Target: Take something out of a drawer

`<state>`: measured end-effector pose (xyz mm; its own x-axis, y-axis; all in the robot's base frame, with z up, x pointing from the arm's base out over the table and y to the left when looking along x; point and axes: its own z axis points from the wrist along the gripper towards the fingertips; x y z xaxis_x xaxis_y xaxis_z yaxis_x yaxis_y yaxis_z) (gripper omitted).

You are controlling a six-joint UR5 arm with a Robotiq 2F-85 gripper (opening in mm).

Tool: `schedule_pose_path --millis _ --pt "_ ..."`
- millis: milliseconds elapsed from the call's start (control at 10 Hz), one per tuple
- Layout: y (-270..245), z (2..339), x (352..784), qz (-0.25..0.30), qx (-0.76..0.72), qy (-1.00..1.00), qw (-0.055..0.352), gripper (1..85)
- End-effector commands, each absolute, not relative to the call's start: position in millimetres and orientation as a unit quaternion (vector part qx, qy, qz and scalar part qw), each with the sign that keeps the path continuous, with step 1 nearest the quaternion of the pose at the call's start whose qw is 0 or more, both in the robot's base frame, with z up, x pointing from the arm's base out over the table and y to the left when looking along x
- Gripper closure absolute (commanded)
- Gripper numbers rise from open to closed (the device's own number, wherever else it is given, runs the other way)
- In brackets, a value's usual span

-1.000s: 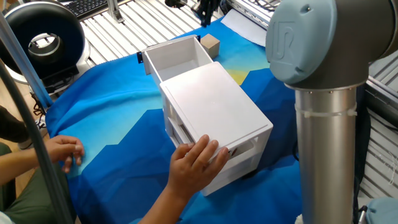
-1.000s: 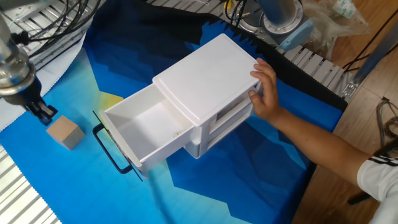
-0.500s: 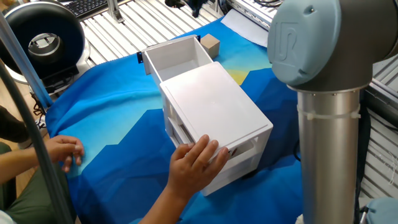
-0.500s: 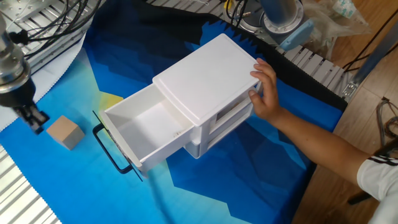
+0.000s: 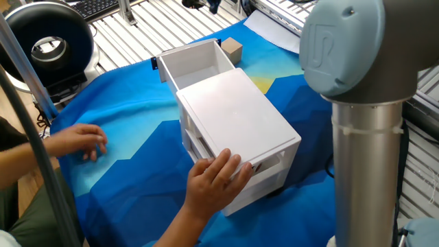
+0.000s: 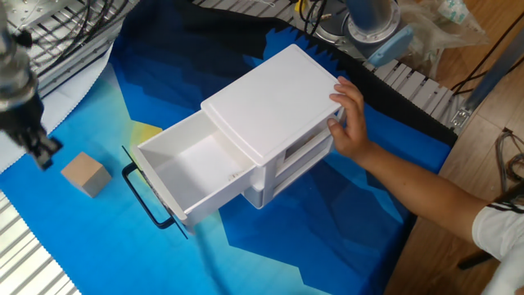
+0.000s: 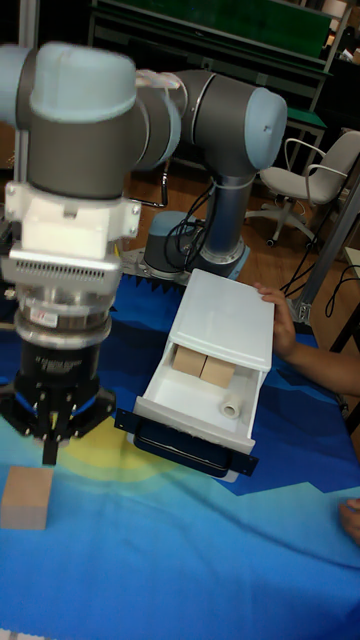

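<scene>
Risen end effector (image 6: 41, 154) hovers above cube (image 6: 85, 174).

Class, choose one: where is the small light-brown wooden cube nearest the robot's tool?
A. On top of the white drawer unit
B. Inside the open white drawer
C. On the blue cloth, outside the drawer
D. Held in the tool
C: the small light-brown wooden cube rests on the blue cloth beside the open white drawer, and the tool hangs apart from it.

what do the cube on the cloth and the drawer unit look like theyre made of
The cube looks like unfinished wood: light-brown, matte, with sharp edges. The drawer unit looks like white moulded plastic, smooth with a slight sheen and rounded corners; its open drawer matches, with a thin black handle, material unclear.
</scene>
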<state>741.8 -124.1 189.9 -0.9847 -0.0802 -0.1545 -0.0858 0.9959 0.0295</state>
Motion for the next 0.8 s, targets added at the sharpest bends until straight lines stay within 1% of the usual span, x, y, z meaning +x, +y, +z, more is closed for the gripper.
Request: schedule_pose_path --millis 0,100,200,300,500,700 --pt "-99 238 706 0.015 -0.01 0.999 0.027 84.3" --pt "-84 252 704 0.007 0.005 1.0 0.011 84.3" --pt "-59 266 707 0.007 0.023 1.0 0.004 84.3" --pt "-40 270 715 0.012 0.033 0.999 0.004 84.3" --pt "-22 262 738 0.031 0.034 0.999 0.026 84.3" --pt "-14 266 767 0.045 -0.008 0.996 0.083 84.3"
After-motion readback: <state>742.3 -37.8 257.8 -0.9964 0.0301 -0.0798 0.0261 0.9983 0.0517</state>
